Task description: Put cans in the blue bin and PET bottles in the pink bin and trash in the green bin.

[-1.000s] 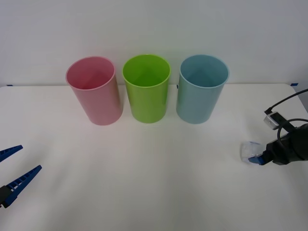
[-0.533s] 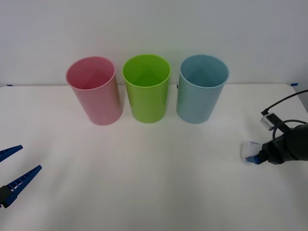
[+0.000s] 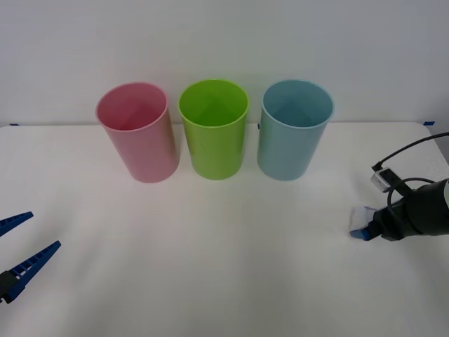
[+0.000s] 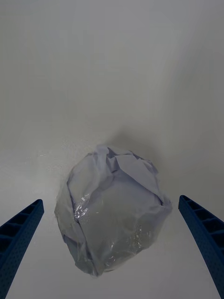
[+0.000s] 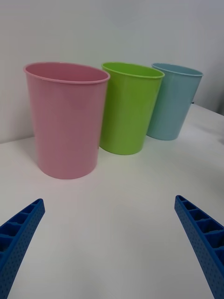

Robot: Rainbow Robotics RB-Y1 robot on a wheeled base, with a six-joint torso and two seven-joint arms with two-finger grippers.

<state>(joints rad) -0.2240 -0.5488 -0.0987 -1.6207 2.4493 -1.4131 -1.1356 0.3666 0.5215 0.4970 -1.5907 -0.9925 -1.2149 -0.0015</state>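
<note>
Blue ribbed fingers (image 4: pixel 18 238) of the right gripper (image 3: pixel 363 232) are seen spread apart, low over the white table (image 3: pixel 224 267) at its right side, one on each side of the trash (image 4: pixel 114 210). Trash: a crumpled clear-whitish plastic scrap, lying on the table between the fingers; contact with them cannot be told. Left gripper (image 3: pixel 21 246): held at the table's near left edge, fingers apart, nothing between them. Bins: three upright tumblers are set in a row at the far side of the table, well apart from the trash; the pink bin (image 3: pixel 137 133) on the left, the green bin (image 3: pixel 214 130) in the middle, the blue bin (image 3: pixel 293 130) on the right, nearest the right gripper
</note>
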